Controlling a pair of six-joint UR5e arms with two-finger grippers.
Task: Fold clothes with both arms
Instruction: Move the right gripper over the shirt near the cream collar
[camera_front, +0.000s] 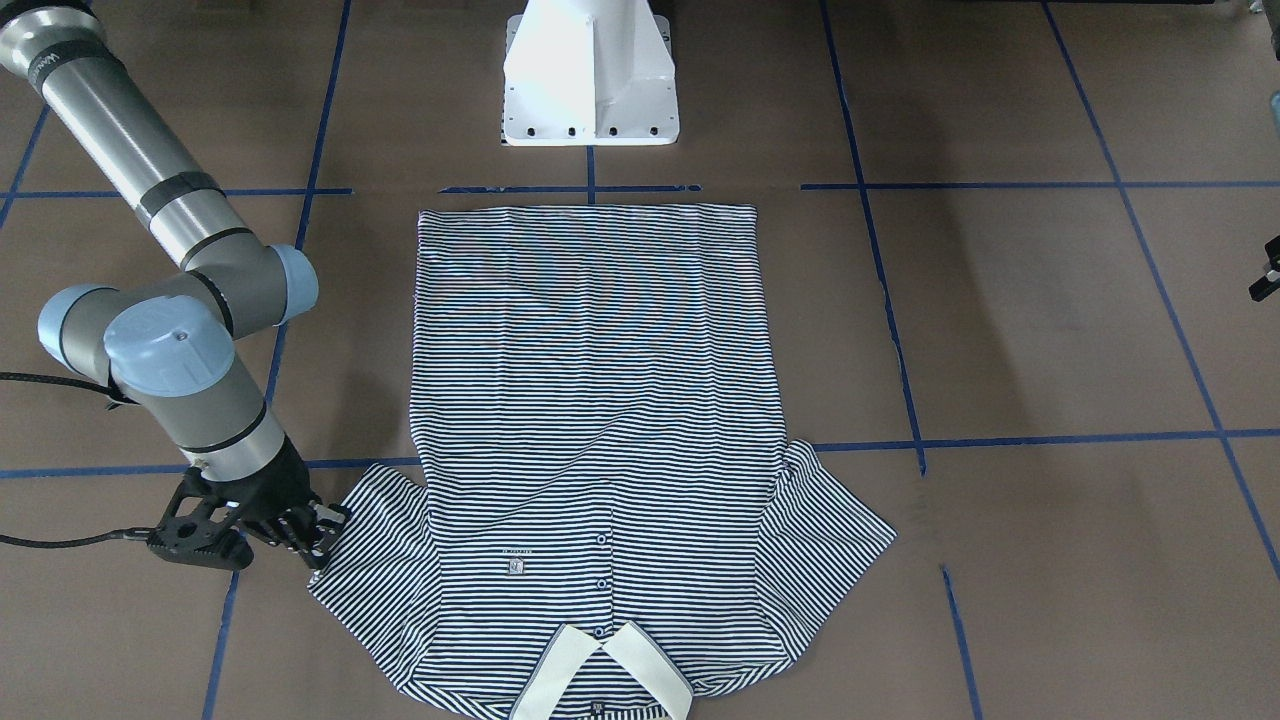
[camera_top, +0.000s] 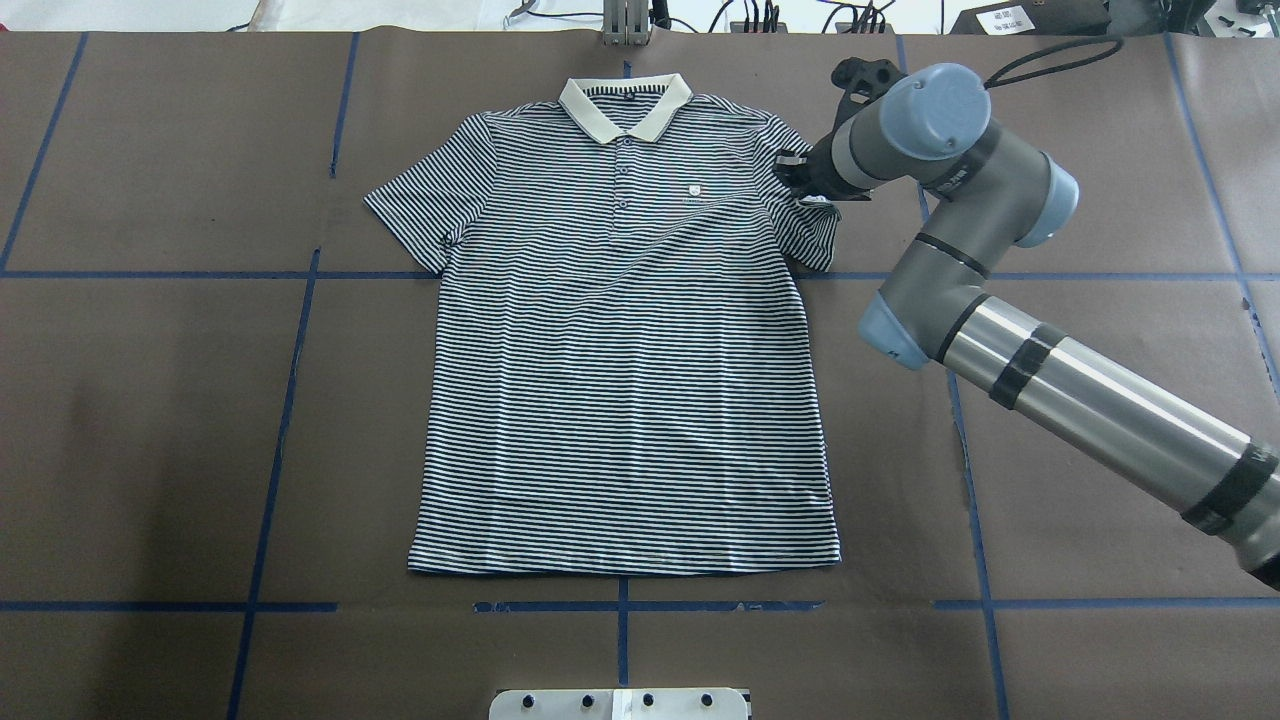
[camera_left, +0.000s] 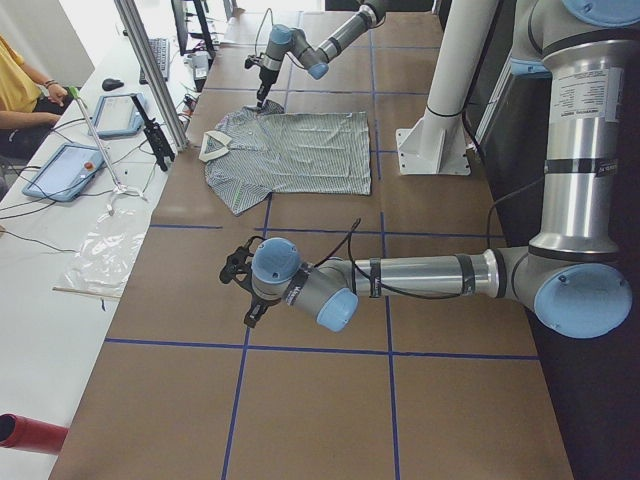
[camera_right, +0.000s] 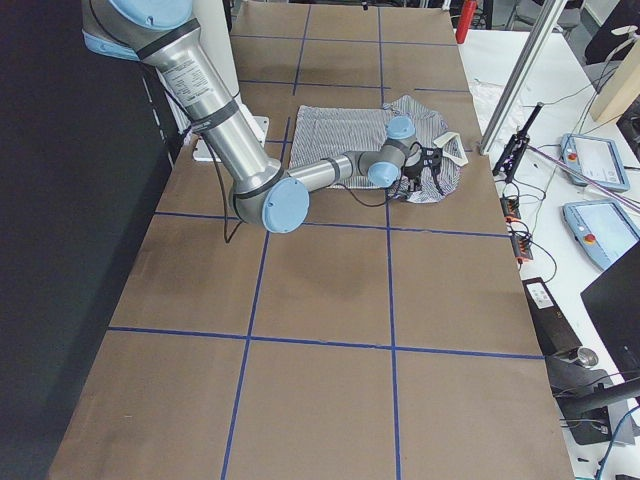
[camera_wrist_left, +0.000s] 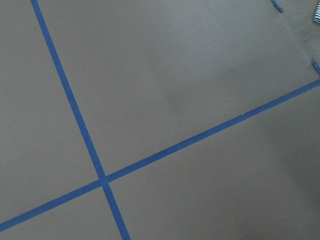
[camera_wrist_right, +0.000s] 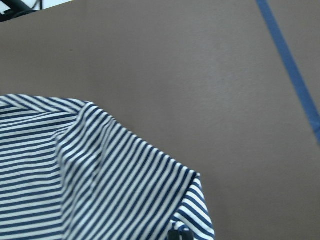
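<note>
Overhead exterior view, item one: polo shirt (camera_top: 620, 350). It lay flat and face up at the centre of the tabletop (camera_top: 150, 420), with the collar (camera_top: 625, 105) toward the top of the frame and the hem (camera_top: 620, 565) toward the bottom. Both sleeves were spread outward, and you would have found no fold anywhere.

Item two: right end effector (camera_front: 320, 535), lower left of the front-facing view. Its fingertips were touching the outer edge of the near sleeve (camera_front: 375, 530). The right wrist view showed that sleeve slightly rumpled. The jaws had closed on the cloth.

Item three: left end effector (camera_left: 240, 285), centre of the exterior left view. It was raised over bare tabletop, well apart from the shirt. Its wrist camera gave you only brown surface and blue tape lines (camera_wrist_left: 75, 115). It was open.

Status, by judgement: the task was barely begun.
- Done: the garment was spread out and the right arm was at its sleeve.
- Left for you: bring the left arm to the opposite sleeve (camera_top: 415, 205), and make every fold of sleeves and body.
</note>
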